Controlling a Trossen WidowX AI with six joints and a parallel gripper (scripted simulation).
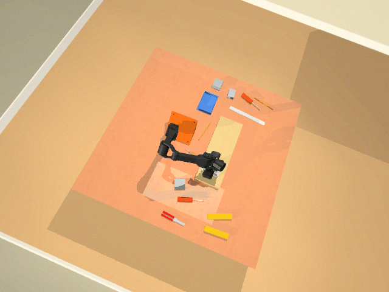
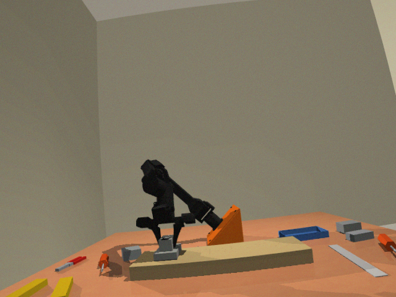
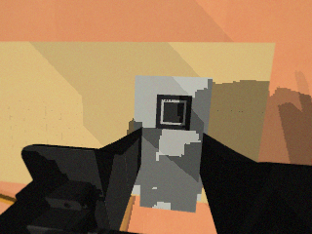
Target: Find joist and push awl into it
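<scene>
Gripper (image 2: 166, 237) clamps the stud finder (image 2: 166, 249) (indicator dark); slide it flat along the floor panel (image 2: 242, 252), slowly.

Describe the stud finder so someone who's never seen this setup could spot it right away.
Find the long tan floor panel beside the orange arm mount. At its near end, the black hand grips a grey stepped block, the stud finder. Unlike the other grey blocks, it bears a dark square window.

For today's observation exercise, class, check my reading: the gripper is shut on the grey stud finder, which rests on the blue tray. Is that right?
Not quite. The gripper is shut on the grey stud finder, but it rests on the wooden floor panel, near one end, not on the blue tray, which lies beyond the panel's other end. The exterior view shows this.
</scene>
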